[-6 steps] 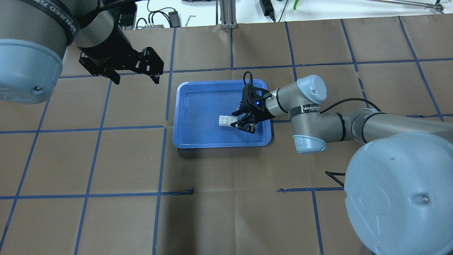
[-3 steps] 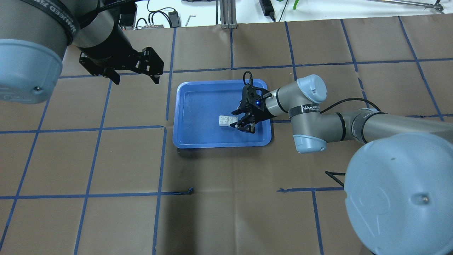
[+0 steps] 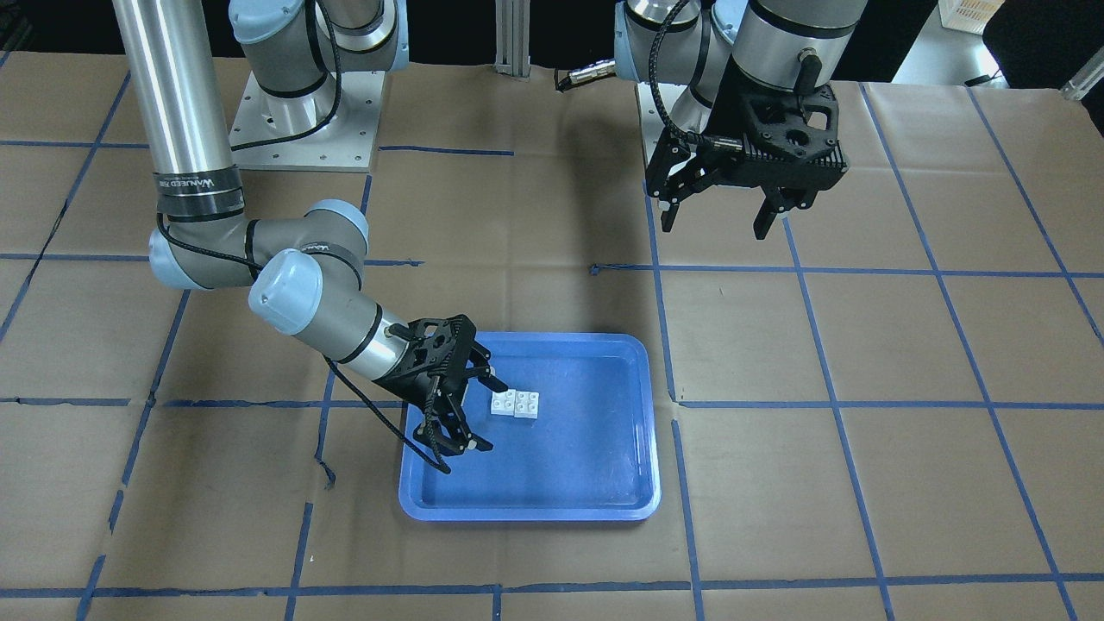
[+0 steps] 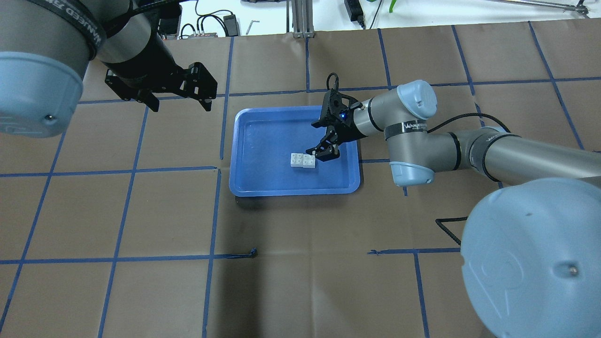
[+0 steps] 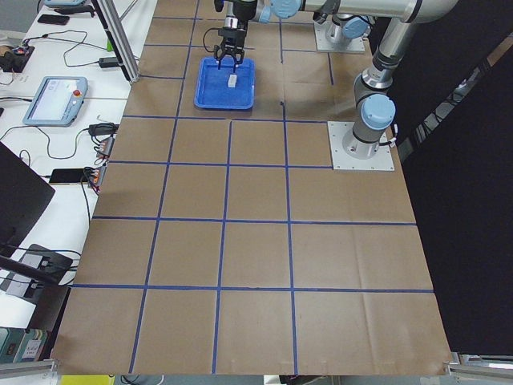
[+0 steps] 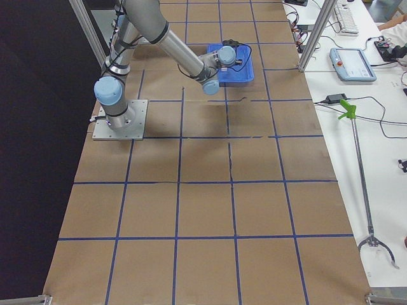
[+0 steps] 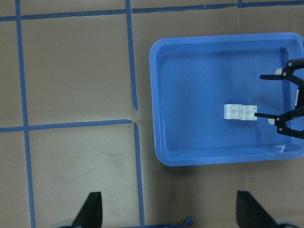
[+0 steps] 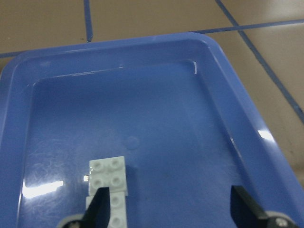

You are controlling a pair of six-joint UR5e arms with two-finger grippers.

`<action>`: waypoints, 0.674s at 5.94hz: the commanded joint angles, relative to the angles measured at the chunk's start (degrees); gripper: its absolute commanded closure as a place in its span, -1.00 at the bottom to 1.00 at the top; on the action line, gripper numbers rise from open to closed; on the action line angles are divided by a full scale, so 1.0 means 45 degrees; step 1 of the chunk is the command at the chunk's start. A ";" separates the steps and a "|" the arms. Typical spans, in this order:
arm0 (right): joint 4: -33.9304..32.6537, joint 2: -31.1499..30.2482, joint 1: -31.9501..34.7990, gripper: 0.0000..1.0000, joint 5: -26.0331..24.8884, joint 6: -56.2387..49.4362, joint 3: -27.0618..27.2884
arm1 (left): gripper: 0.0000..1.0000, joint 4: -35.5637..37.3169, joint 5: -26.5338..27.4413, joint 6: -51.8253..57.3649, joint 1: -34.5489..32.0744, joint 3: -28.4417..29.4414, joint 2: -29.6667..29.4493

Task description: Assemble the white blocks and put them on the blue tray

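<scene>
Right hand (image 4: pixel 315 139) spread wide, empty

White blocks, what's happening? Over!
Right tool open beside white blocks. Left tool open, off aside. Blocks joined, resting in blue tray. Nothing else in tray.
</scene>
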 commanded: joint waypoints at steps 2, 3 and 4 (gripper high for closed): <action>0.7246 -0.1650 -0.0098 -0.99 -0.2580 0.0990 -0.3281 | -0.99 -0.0245 0.0020 -0.0039 0.0000 0.0147 0.0000; 0.9518 -0.1945 -0.0099 -0.99 -0.4602 0.2948 -0.4590 | -0.99 -0.0788 0.0116 -0.0058 0.0000 0.0283 0.0039; 1.1223 -0.2257 -0.0099 -0.99 -0.6015 0.4727 -0.5570 | -0.99 -0.0890 0.0427 -0.0097 0.0000 0.0284 0.0097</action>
